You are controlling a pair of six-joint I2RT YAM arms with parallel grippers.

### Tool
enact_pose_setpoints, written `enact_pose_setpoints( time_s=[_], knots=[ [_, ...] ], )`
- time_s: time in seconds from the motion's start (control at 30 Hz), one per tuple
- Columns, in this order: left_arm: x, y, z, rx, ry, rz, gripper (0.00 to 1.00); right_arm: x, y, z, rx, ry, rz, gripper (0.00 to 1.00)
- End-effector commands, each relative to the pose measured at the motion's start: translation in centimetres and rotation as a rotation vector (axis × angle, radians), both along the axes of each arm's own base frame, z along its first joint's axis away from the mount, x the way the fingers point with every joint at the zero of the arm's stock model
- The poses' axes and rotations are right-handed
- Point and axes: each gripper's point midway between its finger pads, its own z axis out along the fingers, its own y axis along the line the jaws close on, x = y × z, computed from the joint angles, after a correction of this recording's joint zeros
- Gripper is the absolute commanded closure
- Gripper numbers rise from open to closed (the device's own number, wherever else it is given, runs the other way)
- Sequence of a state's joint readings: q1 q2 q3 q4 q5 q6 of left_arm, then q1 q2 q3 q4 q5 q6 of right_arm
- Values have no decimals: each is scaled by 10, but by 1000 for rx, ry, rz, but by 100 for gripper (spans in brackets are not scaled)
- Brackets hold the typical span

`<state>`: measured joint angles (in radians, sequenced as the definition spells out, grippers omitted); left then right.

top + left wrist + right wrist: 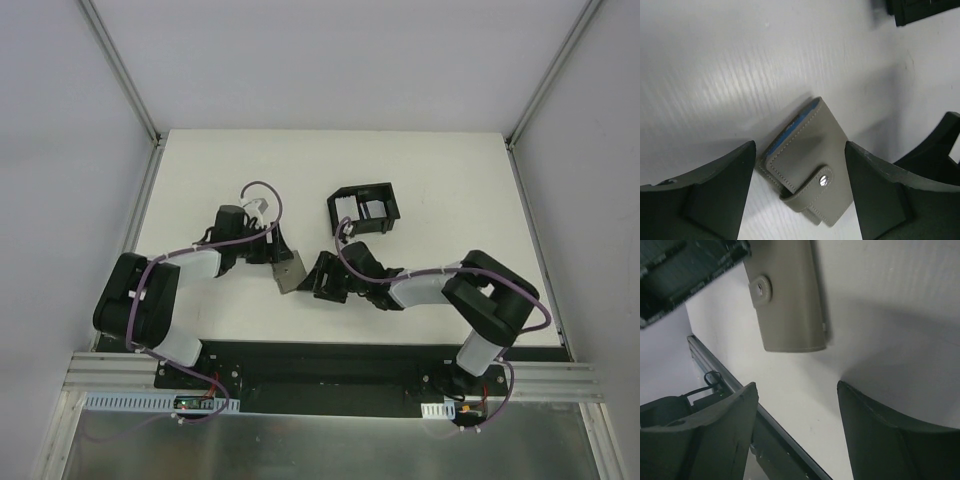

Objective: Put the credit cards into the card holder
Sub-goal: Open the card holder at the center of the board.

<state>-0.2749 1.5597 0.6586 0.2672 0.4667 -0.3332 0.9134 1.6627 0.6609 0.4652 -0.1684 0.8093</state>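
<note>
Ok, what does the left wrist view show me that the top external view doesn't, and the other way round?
Only the left wrist: the card holder is closed, its snap tab fastened, with a blue edge showing, and it sits between the fingers of the open left gripper. Only the top external: the pale cards inside the black tray; the wrist view catches just a corner of that tray. Both: the card holder lying on the table.

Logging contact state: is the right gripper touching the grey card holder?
Apart. Right wrist view: a strip of bare table separates the open right gripper from the card holder, which lies beyond its fingertips.
</note>
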Motion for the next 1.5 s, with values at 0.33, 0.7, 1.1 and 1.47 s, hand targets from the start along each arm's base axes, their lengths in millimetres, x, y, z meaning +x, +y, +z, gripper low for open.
enact_pose_setpoints(
  time_s=[0.33, 0.7, 1.1, 1.47],
  knots=[
    [-103, -13, -15, -57, 128, 81, 38, 16, -8, -12, 43, 8, -82, 44],
    [-132, -5, -4, -33, 15, 73, 29, 15, -82, -6, -256, -193, -59, 40],
    [-53, -4, 31, 211, -190, -15, 3, 4, -69, 17, -222, -229, 27, 50],
    [-44, -10, 20, -8, -66, -122, 1, -8, -49, 31, -193, -290, 128, 63]
  ],
)
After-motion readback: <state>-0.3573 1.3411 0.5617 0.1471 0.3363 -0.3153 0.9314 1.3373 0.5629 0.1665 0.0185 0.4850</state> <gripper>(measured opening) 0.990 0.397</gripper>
